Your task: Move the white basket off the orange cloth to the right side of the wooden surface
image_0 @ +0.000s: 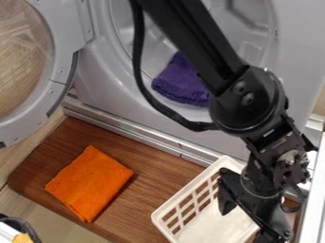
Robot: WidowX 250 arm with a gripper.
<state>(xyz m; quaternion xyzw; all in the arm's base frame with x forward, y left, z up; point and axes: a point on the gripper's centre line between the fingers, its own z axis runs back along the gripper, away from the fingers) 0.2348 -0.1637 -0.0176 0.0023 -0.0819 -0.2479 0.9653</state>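
White plastic laundry basket (185, 205): located at the lower right of the view, on the brown wood-grain table (158, 187). Slotted side wall is turned toward the left; smooth pale floor is seen inside. The near end is cut off by the bottom edge of the view, and the right part is covered by the arm.

Hand (251, 225): positioned over the basket, tilted downward. Its two fingers are held apart, with the basket's floor seen in the gap. Whether the basket is touched cannot be told. The black arm (196, 47) is extended from the top edge across the machine opening, with a loose black cable (138, 66) looped along its left side.

Orange cloth (89, 183): laid folded and flat on the table, left of the basket and apart from it, one corner pointed up toward the machine.

Purple cloth (179, 83): bunched in the lower part of the metal drum (129, 28) of a front-loading laundry machine (101, 88); partly covered by the arm.

Round machine door (60, 35): swung open at the upper left, its clear window framed in grey. At the lower left corner, a black, white and yellow object (11, 230) is partly seen; its identity cannot be determined.
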